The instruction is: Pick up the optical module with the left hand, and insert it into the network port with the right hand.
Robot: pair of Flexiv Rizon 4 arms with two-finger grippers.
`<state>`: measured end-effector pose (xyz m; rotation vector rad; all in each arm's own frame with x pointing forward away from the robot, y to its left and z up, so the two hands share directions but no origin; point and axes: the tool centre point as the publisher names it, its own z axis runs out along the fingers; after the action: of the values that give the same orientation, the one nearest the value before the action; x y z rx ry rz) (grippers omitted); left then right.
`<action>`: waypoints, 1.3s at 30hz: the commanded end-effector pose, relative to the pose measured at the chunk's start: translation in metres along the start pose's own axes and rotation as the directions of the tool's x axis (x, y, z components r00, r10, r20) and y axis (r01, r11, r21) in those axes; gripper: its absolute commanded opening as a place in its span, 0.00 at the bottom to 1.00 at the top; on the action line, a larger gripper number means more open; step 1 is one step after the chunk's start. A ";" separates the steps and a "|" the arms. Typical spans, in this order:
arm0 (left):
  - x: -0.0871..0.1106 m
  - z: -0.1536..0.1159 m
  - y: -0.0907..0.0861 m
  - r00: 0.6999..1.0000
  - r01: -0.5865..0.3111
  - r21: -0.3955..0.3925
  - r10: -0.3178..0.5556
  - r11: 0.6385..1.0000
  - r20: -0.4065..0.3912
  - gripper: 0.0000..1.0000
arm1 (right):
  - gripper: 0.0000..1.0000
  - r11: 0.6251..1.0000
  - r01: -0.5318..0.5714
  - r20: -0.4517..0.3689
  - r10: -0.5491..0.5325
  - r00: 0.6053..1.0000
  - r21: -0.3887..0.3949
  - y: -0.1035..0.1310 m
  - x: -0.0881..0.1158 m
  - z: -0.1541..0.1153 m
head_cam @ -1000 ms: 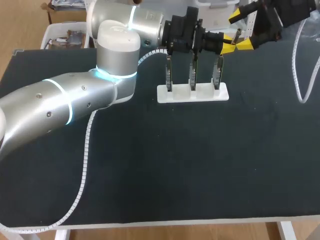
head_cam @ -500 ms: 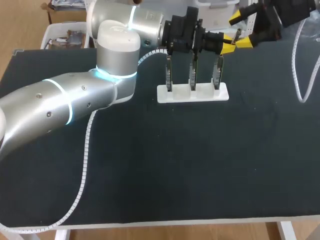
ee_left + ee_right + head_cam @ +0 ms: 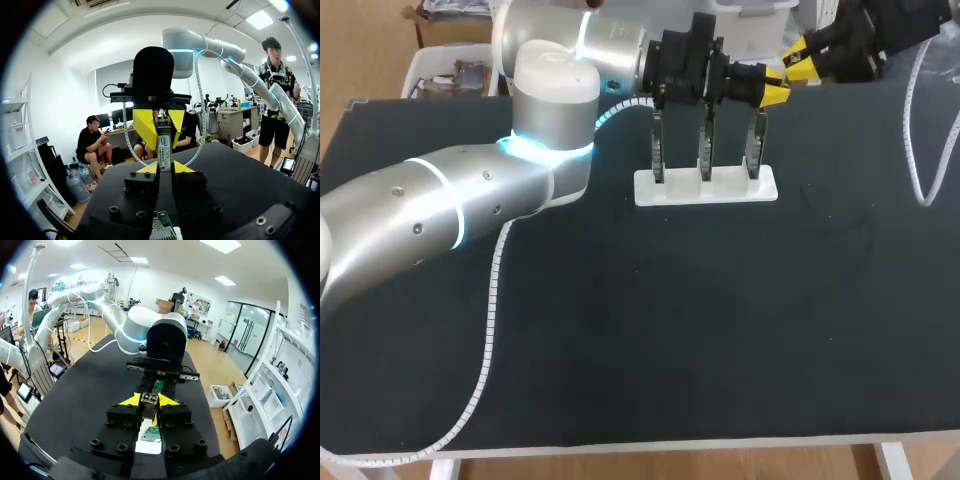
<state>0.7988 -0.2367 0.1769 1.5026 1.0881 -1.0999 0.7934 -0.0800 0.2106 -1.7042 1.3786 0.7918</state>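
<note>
**Hand-over in mid-air, insertion yet to come**

The optical module (image 3: 164, 147) is off the table (image 3: 720, 330), in the air above the white rack (image 3: 705, 188) and just past the rack's end on the right arm's side. It is a slim metal bar, and each end is taken by a different arm.

The left gripper (image 3: 775, 94) reaches over the rack from the left and is clenched on the module's near end. In the left wrist view its two yellow tips press on the bar from either side. The right gripper (image 3: 802, 60) faces it from beyond the rack's right end. Its yellow tips stand against the two sides of the module's far end, so it too appears to be grasping the bar, though the contact looks lighter in the right wrist view.

Under both grippers, three network port boards (image 3: 705, 150) stand upright in the rack. None of them carries the module.

Judged from this, the first half of the task is done: the left arm has the module lifted clear. The transfer is at its midpoint, since both grippers share the one part. Left to do: the left gripper releases and draws clear of the rack, then the right arm turns the module down toward the rack, lines it up with a port and presses it home.
</note>
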 end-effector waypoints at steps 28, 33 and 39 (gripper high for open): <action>-0.001 0.002 -0.002 1.000 -0.001 0.005 0.001 1.000 -0.001 1.00 | 0.00 1.000 0.001 -0.001 -0.001 1.000 0.003 -0.003 0.001 0.000; -0.001 0.002 -0.002 1.000 -0.001 0.005 0.001 1.000 -0.001 1.00 | 0.00 1.000 0.001 -0.001 -0.001 1.000 0.003 -0.003 0.001 0.000; 0.000 -0.010 0.000 0.997 0.022 -0.003 -0.023 1.000 -0.072 1.00 | 0.00 1.000 0.001 -0.001 -0.001 1.000 0.003 -0.003 0.001 0.000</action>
<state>0.8023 -0.2326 0.1706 1.5224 1.1351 -1.0796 0.7954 -0.0803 0.2106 -1.7020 1.3800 0.7864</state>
